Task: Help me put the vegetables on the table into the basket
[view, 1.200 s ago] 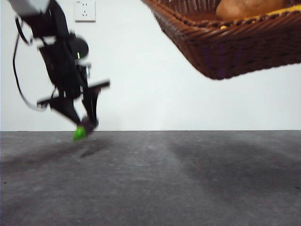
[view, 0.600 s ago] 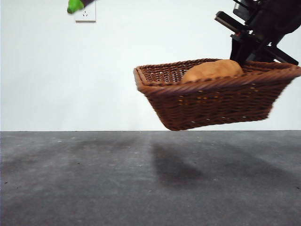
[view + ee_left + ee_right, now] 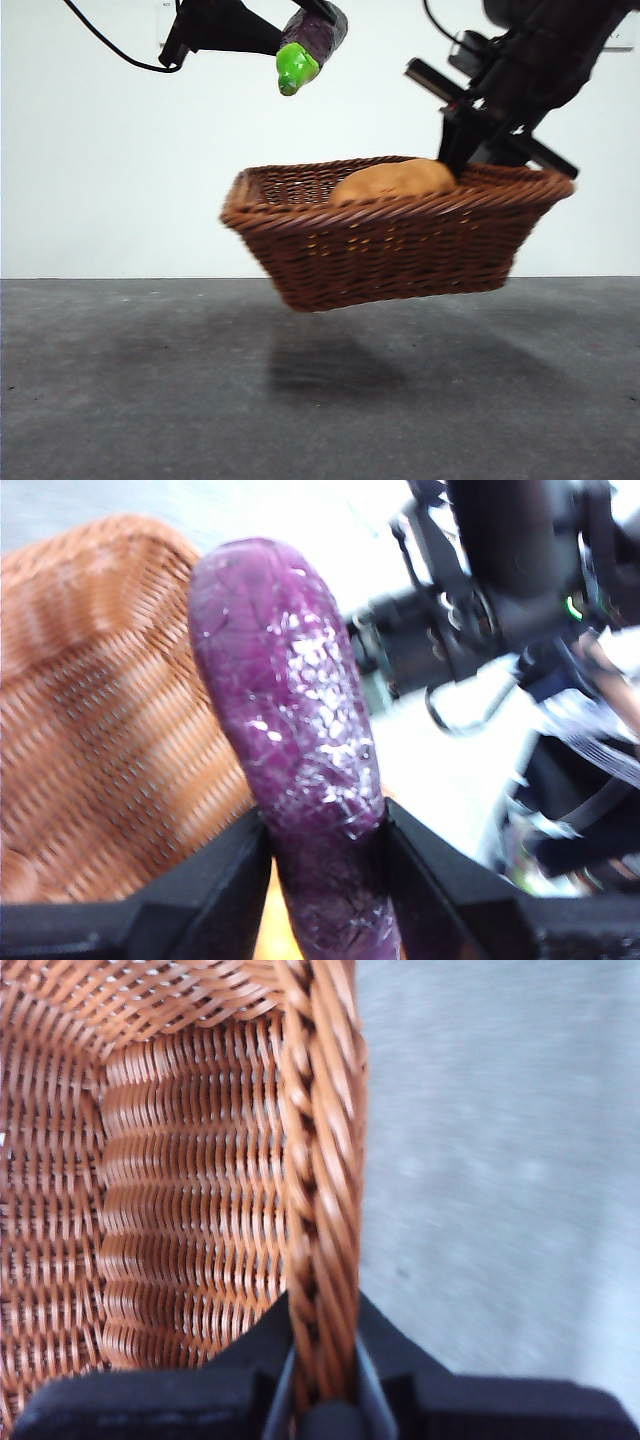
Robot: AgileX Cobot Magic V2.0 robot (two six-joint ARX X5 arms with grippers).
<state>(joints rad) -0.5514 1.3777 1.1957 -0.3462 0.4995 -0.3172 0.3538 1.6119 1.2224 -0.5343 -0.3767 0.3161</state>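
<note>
Eggplant, dark purple with green cap (image 3: 308, 45), is arriving above the descending reddish-brown wicker basket (image 3: 390, 240), pinched in the left tool (image 3: 325, 880); right tool (image 3: 322, 1385) is clamping the rim.

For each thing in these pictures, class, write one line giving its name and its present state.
eggplant: held in the air above the basket, green cap down.
basket: lifted off the table, tilted.
potato: lying inside the basket.
left gripper: shut on the eggplant.
right gripper: shut on the basket's rim.
table: nothing rests on it.
</note>
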